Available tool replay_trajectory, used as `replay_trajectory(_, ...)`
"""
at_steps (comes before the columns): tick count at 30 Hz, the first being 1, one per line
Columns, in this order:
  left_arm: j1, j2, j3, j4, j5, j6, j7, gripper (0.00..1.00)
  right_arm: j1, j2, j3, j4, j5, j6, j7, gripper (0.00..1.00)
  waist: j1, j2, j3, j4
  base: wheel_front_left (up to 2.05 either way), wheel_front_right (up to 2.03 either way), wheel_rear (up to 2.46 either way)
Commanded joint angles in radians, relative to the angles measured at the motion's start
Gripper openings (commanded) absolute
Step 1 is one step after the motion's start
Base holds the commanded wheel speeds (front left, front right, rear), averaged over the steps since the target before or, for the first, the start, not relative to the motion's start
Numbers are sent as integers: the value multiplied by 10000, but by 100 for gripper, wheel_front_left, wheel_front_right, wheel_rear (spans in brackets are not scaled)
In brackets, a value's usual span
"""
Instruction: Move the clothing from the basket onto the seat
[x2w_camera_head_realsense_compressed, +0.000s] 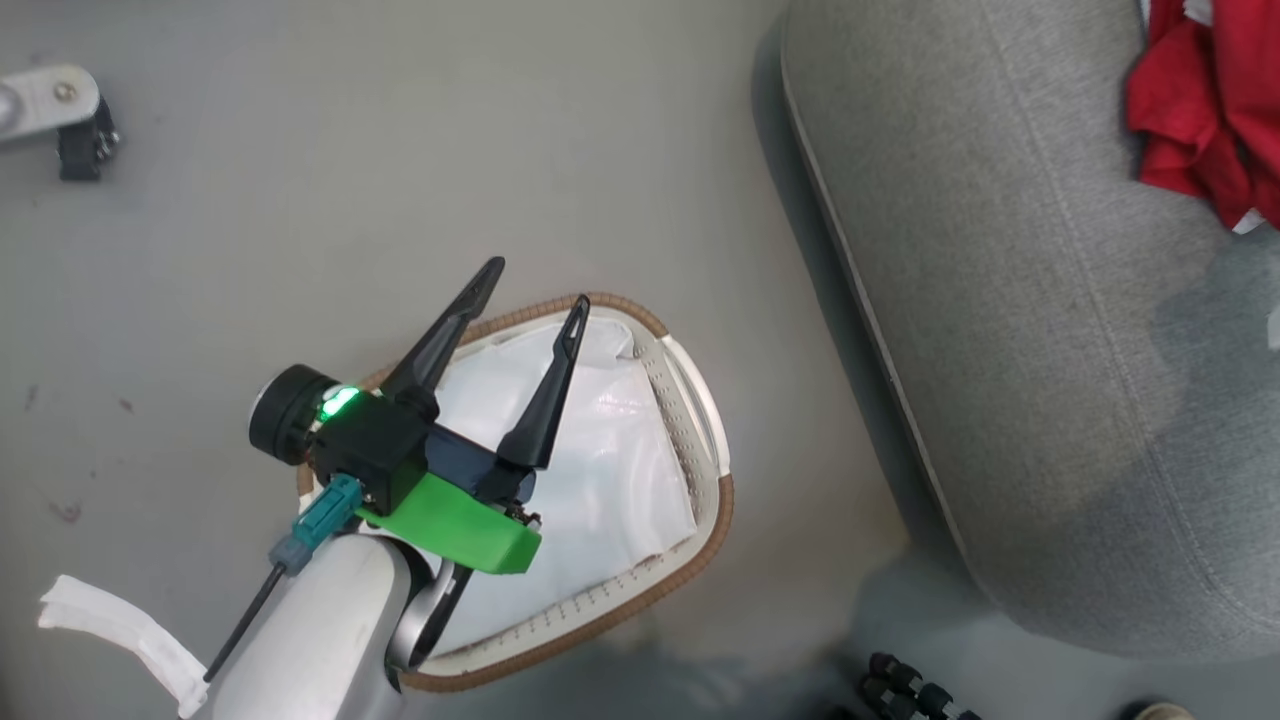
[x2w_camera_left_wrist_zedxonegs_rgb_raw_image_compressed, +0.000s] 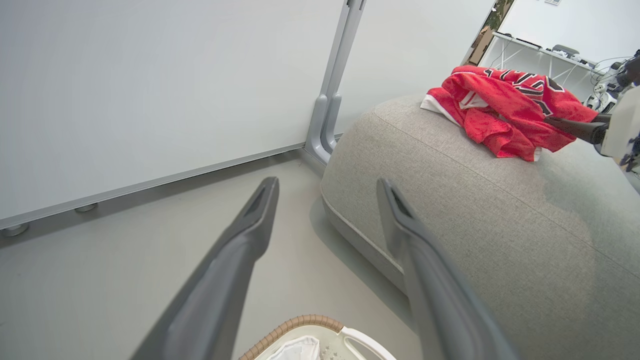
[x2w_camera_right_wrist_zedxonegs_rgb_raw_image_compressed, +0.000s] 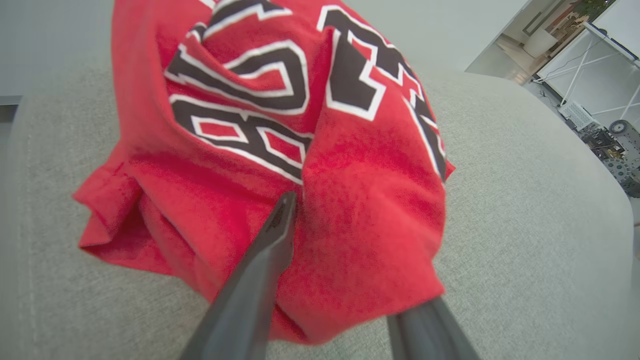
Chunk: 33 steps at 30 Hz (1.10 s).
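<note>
left gripper (x2w_camera_head_realsense_compressed: 538, 282) hovers over the basket (x2w_camera_head_realsense_compressed: 722, 510), jaws wide, nothing between them. My guess is it's already moving for a reach. The basket sits on the floor close to the seat (x2w_camera_head_realsense_compressed: 1050, 350), so it's a short carry.

Basket contents: just the white liner sheet (x2w_camera_head_realsense_compressed: 600, 470), crumpled against the walls. No red visible in it, though the arm hides part of the near-left interior.

The seat top is broad and mostly bare. The clothing (x2w_camera_head_realsense_compressed: 1210, 100) is heaped on its far right part, well apart from the basket, numeral side up. Can't tell whether the heap is one garment or two.

right gripper (x2w_camera_right_wrist_zedxonegs_rgb_raw_image_compressed: 357, 235) is at the pile, fingers spread, with a red fold bulging between them and one tip hidden under cloth. The cloth's weight looks to be on the cushion, so I read it as released, not pinched. Transfer looks done or nearly so.
</note>
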Motion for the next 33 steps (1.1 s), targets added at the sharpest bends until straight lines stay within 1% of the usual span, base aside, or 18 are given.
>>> replay_trajectory(1,162,-118,103,-16,63,-31,-7,100,473,167,-147,-262,3,-14,1,100,-1,-1,-729,-40,0,0,0)
replay_trajectory(7,616,-445,357,64,120,-31,-7,100,2040,811,-242,-1650,210,-14,-1,100,-1,-1,-1729,61,0,0,0)
replay_trajectory(10,831,-635,548,128,221,-31,-7,100,2769,1052,34,-2256,386,-14,-1,100,-1,-1,-2167,207,0,0,0)
replay_trajectory(15,1211,-915,1087,333,390,-31,-7,100,3656,1416,1235,-3284,884,-13,0,100,-1,-1,-2790,593,0,0,0)
replay_trajectory(19,1484,-1103,1658,475,554,-31,-7,100,3861,1660,1999,-4077,1484,-14,-1,100,-1,-1,-3129,878,0,0,0)
replay_trajectory(22,1773,-1241,2192,565,764,-31,-5,100,3975,1831,2908,-4500,1797,-14,-1,100,-1,-1,-3373,1124,0,0,0)
replay_trajectory(28,2167,-1397,3054,925,1082,-31,-7,100,3987,2129,4102,-4814,2159,-13,-2,100,-1,-1,-3752,1556,0,0,0)
replay_trajectory(33,2441,-1580,4019,1262,1521,-28,-5,100,4162,2343,4628,-4882,2295,-13,0,100,-1,-1,-4011,1956,0,0,0)
